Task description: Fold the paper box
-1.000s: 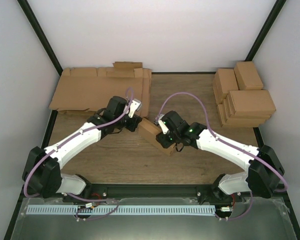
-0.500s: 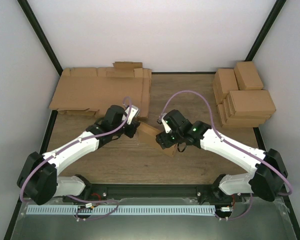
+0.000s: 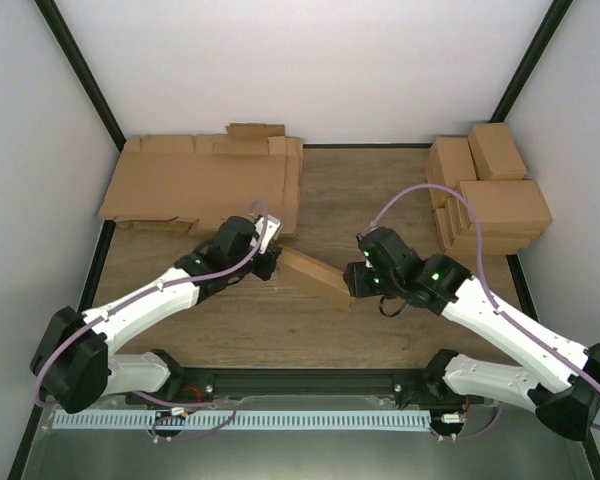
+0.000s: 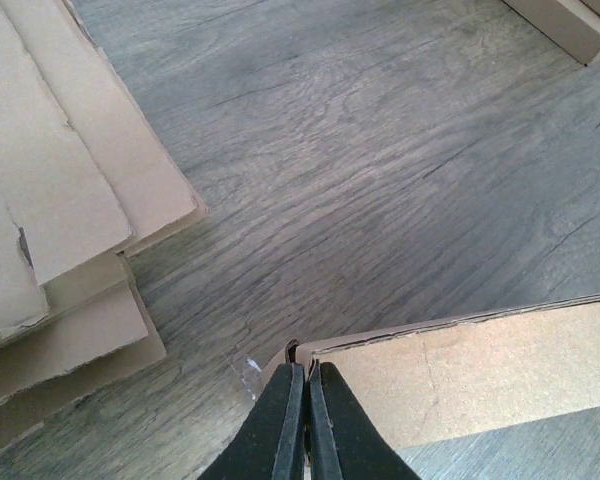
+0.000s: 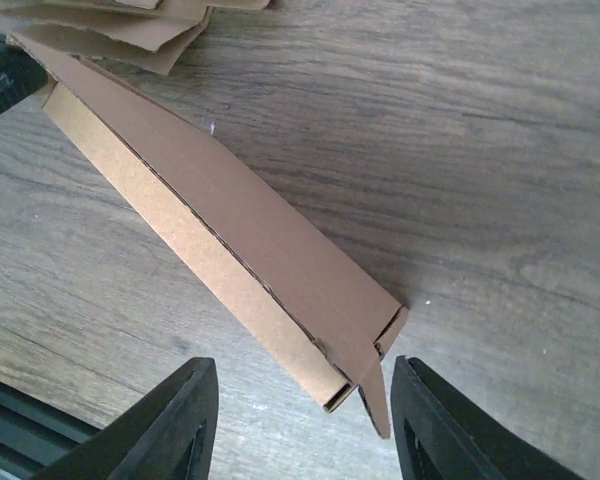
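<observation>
The paper box [image 3: 315,277] is a long, narrow, folded brown cardboard box lying diagonally on the wooden table between my two arms. My left gripper [image 3: 273,262] is shut on a thin cardboard edge at its left end; in the left wrist view the fingertips [image 4: 307,372] pinch the corner of the box [image 4: 480,370]. My right gripper [image 3: 356,284] stands open at the box's right end. In the right wrist view its fingers [image 5: 305,420] straddle that end of the box [image 5: 250,240] without touching it, and a loose flap [image 5: 375,395] sticks out there.
A pile of flat cardboard sheets [image 3: 200,185] lies at the back left, close behind the left gripper, also showing as sheets [image 4: 50,220]. Stacked finished boxes [image 3: 490,195] stand at the back right. Dark frame rails border the table.
My right arm has pulled back to the right, off the top of the box to its right end, with its jaws apart. The left gripper kept its hold and shifted slightly.
</observation>
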Robot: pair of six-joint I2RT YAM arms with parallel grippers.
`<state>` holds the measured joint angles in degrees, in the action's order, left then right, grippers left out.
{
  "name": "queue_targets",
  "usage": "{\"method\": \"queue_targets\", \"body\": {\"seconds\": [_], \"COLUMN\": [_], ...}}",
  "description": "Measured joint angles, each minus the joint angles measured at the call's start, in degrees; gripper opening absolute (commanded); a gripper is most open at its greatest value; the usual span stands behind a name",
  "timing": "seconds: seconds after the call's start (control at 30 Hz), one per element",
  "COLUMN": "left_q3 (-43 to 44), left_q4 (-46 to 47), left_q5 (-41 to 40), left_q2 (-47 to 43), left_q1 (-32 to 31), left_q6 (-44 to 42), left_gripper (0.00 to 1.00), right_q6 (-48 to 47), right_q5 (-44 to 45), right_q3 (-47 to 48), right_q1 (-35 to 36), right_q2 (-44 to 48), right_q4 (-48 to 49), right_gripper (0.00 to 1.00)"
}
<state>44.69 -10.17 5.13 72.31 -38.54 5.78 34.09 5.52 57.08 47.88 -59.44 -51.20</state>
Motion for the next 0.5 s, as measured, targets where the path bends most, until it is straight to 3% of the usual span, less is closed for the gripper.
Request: {"method": "queue_targets", "body": {"seconds": [0.5], "left_q3": [3.0], "left_q4": [-2.8], "left_q5": [-4.1], "left_q2": [1.9], "left_q1": [-2.7], "left_q6": [0.0], "left_gripper": [0.04], "right_q6": [3.3], "right_q5": [2.1], "right_q3": [-2.1], "right_q1": [0.0], "right_q2": [-0.5], "right_q4": [-4.4], "right_gripper": [0.37]}}
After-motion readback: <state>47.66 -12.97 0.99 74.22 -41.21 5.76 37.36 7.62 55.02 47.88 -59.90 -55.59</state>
